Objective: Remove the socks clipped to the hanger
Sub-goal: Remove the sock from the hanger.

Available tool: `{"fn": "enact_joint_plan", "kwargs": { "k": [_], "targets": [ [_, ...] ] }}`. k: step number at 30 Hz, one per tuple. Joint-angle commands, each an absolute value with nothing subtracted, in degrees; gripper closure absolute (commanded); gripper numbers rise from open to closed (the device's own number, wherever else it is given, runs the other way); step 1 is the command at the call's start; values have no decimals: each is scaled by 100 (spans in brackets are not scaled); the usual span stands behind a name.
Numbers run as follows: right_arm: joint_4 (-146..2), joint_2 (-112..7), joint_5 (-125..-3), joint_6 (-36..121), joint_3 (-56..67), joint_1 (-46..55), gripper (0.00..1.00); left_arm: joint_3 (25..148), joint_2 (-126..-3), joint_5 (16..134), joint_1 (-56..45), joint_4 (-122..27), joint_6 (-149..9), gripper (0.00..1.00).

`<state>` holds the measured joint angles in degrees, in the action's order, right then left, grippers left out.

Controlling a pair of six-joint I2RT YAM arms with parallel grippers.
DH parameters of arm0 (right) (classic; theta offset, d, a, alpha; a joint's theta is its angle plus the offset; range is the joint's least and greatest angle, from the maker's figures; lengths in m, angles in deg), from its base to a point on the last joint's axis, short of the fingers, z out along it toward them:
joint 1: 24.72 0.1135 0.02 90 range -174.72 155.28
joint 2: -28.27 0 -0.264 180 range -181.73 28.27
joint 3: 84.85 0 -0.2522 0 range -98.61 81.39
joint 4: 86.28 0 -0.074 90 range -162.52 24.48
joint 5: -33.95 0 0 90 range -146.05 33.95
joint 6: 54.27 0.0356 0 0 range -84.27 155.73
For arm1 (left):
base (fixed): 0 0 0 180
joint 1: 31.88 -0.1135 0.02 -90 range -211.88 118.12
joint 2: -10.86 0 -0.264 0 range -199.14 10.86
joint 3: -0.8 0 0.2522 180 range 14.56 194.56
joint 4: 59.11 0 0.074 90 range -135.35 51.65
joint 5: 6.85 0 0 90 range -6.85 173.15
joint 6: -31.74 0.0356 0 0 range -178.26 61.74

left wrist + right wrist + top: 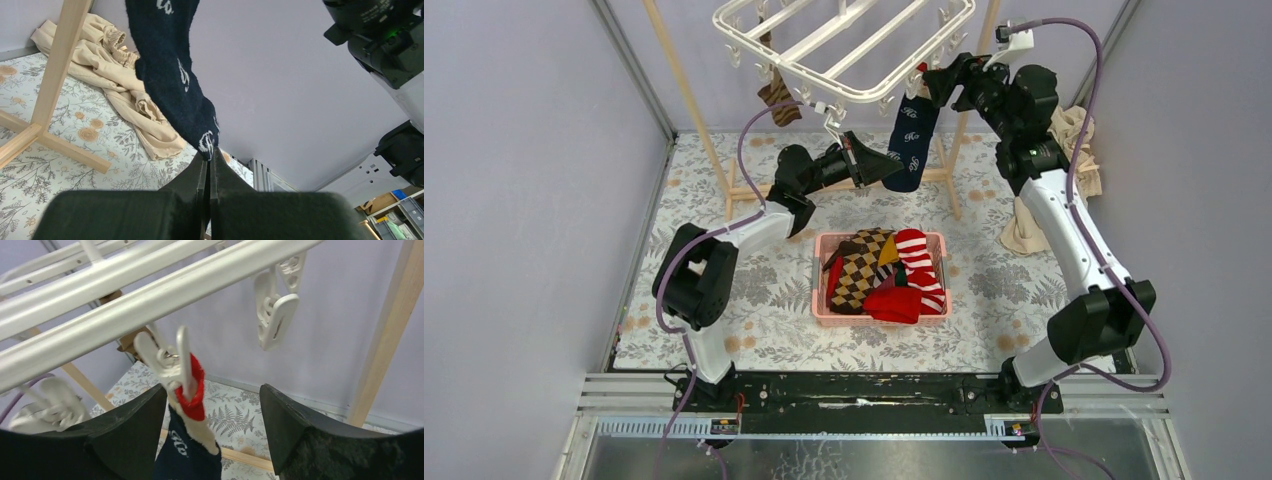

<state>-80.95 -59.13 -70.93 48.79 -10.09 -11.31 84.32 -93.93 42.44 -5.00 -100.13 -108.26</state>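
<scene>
Presently, the left pincer (210, 159) is closed on the edge of the navy sock (170, 80) just above the toe, with only a thin pinch of fabric between its fingers. The right pincer (212, 390) stands open, a finger on either side of the white clip (176, 362) and touching neither face. That clip bites the sock's red cuff and hangs from the near bar of the hanger (844, 45).

Risks, as judged: the clip is not yet squeezed, so a pull from the left arm now would drag the hanger or stretch the sock rather than free it. The edge hold is shallow and could slip under load. A close by the right pincer that lands off-centre could catch the cuff and miss the clip's levers.

Condition: the sock hangs cuff up from the clip, its toe drawn aside toward the left pincer, above the surface (724, 250) behind the pink basket (822, 300). It is dark navy knit with white lettering and a pale lining at the cuff. A brown patterned sock (779, 100) is clipped on the hanger's left side.
</scene>
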Motion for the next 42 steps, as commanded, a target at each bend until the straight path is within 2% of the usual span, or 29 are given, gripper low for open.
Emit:
{"fn": "enact_joint_plan", "kwargs": {
  "k": [1,10,34,38,42],
  "targets": [
    [-8447,-6090,-6756,4776,-1542,-1110,26,8600,-9136,4289,-542,-9983,-10636,100],
    [-8873,-6410,-6771,4918,-1827,-1110,32,8629,-9263,4296,-559,-9955,-10620,100],
    [-10199,-6272,-6667,5266,-1198,-1107,37,8523,-9328,4255,-595,-10056,-10660,100],
    [-10384,-6270,-6699,5358,-1140,-1099,44,8522,-9333,4238,-601,-10057,-10669,100],
    [-10286,-6366,-6799,5401,-1295,-1101,60,8474,-9315,4227,-612,-10108,-10692,100]
  ]
}}
